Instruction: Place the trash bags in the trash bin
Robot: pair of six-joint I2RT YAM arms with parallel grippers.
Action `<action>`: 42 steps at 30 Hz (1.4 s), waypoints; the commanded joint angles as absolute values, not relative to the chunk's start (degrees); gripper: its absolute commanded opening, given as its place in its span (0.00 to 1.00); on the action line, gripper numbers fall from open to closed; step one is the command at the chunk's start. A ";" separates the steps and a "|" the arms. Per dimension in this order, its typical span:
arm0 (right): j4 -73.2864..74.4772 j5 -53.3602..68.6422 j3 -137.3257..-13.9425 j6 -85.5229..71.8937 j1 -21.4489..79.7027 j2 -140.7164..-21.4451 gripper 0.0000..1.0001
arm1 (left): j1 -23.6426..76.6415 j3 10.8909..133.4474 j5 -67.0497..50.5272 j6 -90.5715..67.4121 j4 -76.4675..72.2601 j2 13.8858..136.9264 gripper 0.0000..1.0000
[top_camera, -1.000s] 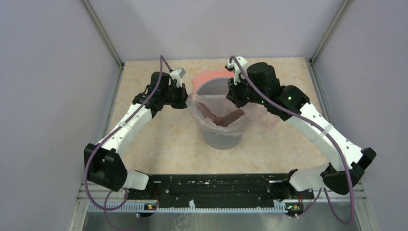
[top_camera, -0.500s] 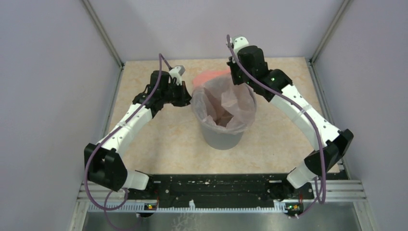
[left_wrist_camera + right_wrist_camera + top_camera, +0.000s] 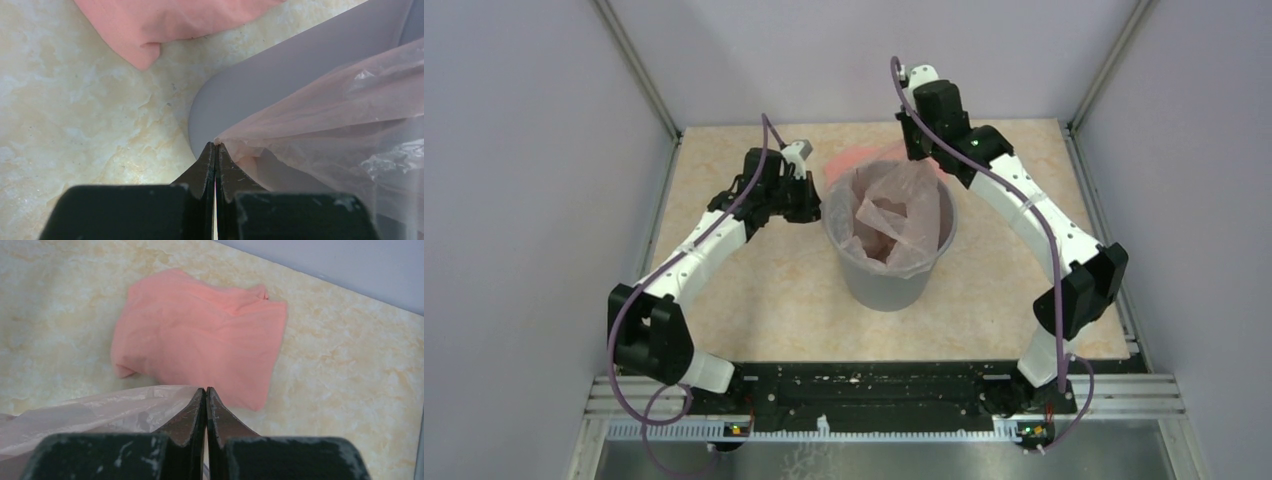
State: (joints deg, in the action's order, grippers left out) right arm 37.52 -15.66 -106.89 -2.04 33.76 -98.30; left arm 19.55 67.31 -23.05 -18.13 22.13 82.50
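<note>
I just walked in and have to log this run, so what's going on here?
Two robot arms are fitting a thin, see-through pink bag into the grey bin. The left hand is shut on the film at the bin's left rim. The right hand pinches it near the far right rim. The bag sags inside the bin, with part of its edge draped over the rim. An opaque salmon sheet lies behind the bin.

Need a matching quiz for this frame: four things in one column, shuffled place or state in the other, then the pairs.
1. trash bag
2. trash bin
3. salmon-pink sheet
4. left gripper

A. flat on the table, far side of the bin
B. grey, upright
C. fingers shut on the bag's edge
D. see-through, hanging into the bin

Pairs: 1-D, 2-B, 3-A, 4-C
</note>
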 commanded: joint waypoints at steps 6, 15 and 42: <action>38.94 -16.89 -107.17 -5.09 32.51 -98.79 0.00 | 19.50 64.85 -24.62 -19.22 19.73 83.80 0.00; 42.99 -17.67 -107.05 -6.28 31.99 -97.26 0.00 | 20.09 61.51 -26.43 -19.75 18.63 84.31 0.00; 61.00 -19.99 -116.71 -5.73 51.69 -89.67 0.70 | 20.50 61.79 -27.18 -19.07 18.11 83.72 0.00</action>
State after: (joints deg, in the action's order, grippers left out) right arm 58.17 -20.10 -117.51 -5.56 47.35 -92.07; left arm 20.32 61.67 -26.15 -19.55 20.56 84.18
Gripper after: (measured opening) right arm 0.702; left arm 0.006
